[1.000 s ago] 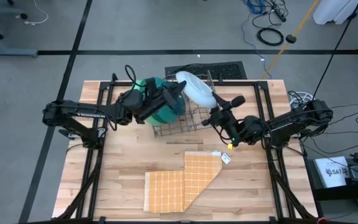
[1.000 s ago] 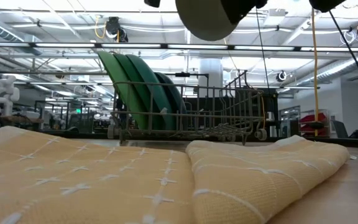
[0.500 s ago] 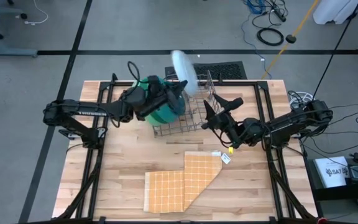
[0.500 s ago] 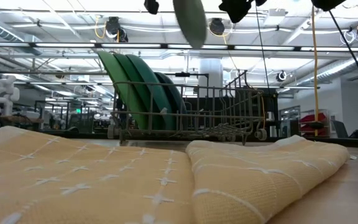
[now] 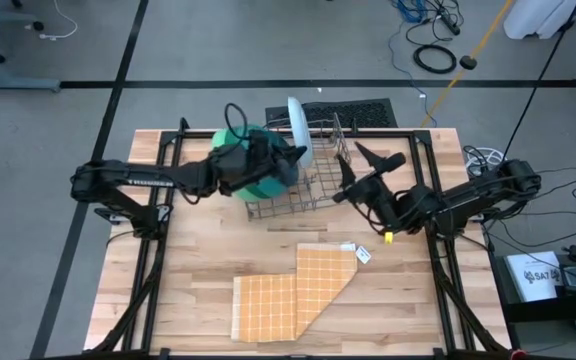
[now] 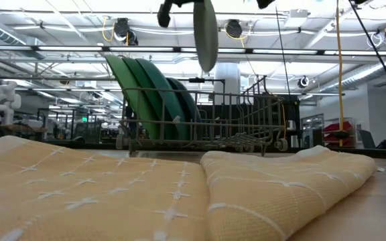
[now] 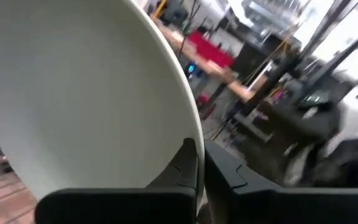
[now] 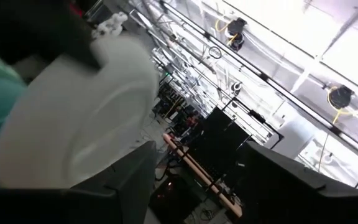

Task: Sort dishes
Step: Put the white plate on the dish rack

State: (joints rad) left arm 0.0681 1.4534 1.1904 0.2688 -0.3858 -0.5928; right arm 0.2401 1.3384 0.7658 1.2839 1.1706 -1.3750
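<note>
- The left gripper (image 5: 286,152) sits just above centre in the high view, at the end of the left arm that reaches in from the left edge of the table (image 5: 198,250). Its fingers (image 7: 188,168) are clamped on the rim of the pale blue plate (image 5: 299,138).
- In the high view that plate stands on edge as a thin pale crescent over the upper left part of the grey wire rack (image 5: 303,190). In the low view it hangs edge-on near the top centre of the frame, above the rack (image 6: 206,130) and clear of it.
- The left wrist view is filled on its left by the plate's pale face (image 7: 73,93), with the rim pinched between the two dark fingers at lower centre.
- The right gripper (image 5: 370,172) lies right of centre in the high view, just beside the rack's right end, jaws spread wide and holding nothing. The right wrist view shows its two dark fingers (image 8: 129,180) apart, with the pale plate (image 8: 86,118) beyond them at the left of the frame.
- Green plates (image 6: 149,94) stand on edge in the left half of the rack in the low view, leaning together; there look to be four, though the darker ones behind overlap too much to count surely. From above they show as a teal and green mass (image 5: 258,170) partly under the left arm.
- The orange checked cloth (image 5: 293,290) lies folded at the lower centre of the table, well apart from the rack.
</note>
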